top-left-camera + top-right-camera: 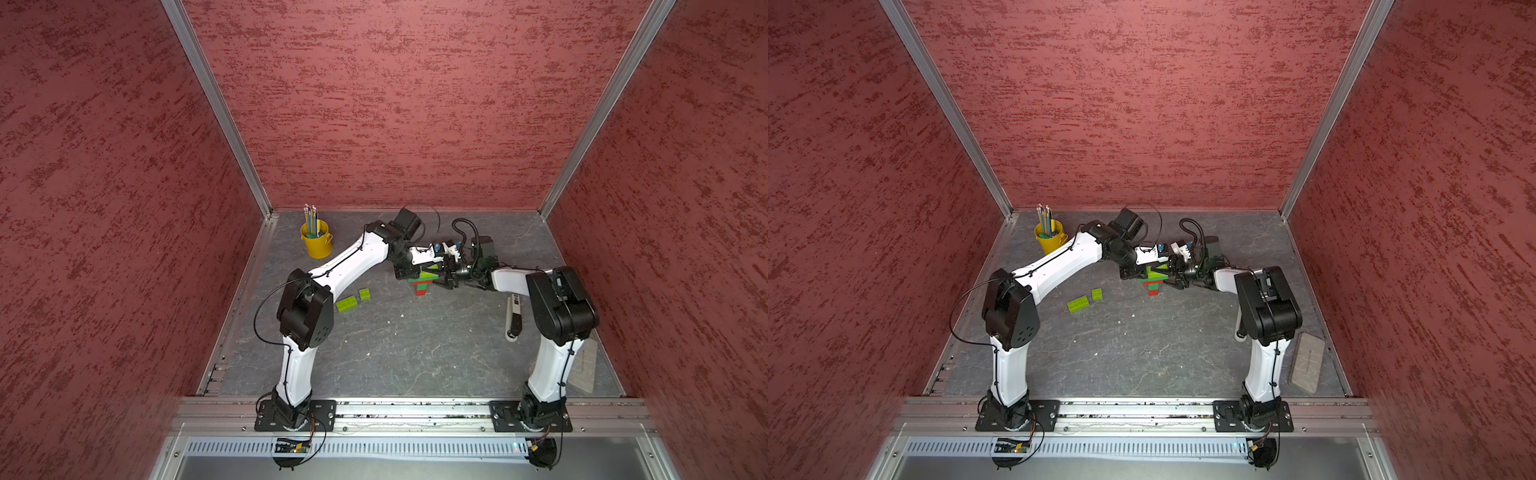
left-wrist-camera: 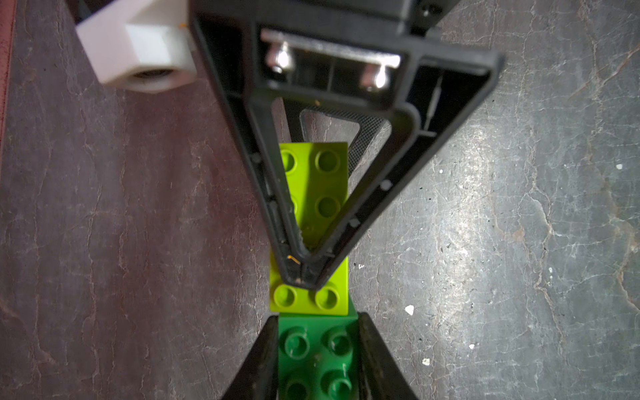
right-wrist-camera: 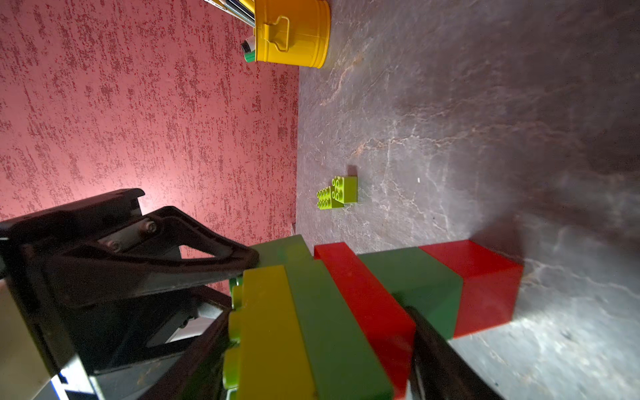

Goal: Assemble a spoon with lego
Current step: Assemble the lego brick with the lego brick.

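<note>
1. The left gripper (image 2: 318, 322) is clamped on the dark-green end of the flat red-and-green plastic brick spoon (image 1: 424, 283), which is held upright mid-table.
2. The right gripper (image 1: 441, 277) squeezes a lime-green oblong studded brick (image 2: 323, 187) onto its head. It looks like the seating step.
3. Next, release gently and fetch the two loose lime-green bricks (image 1: 347, 304).

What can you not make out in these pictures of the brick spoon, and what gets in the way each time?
Head of the spoon: both top views, covered by the left pincer and right pincer.
White-and-black tool: a top view, mostly behind the right arm.
Pencils: right wrist view, cut off by the picture's edge.
Right pincer's contact with the spoon: right wrist view, hidden by the jaws and cut off at the bottom.
</note>
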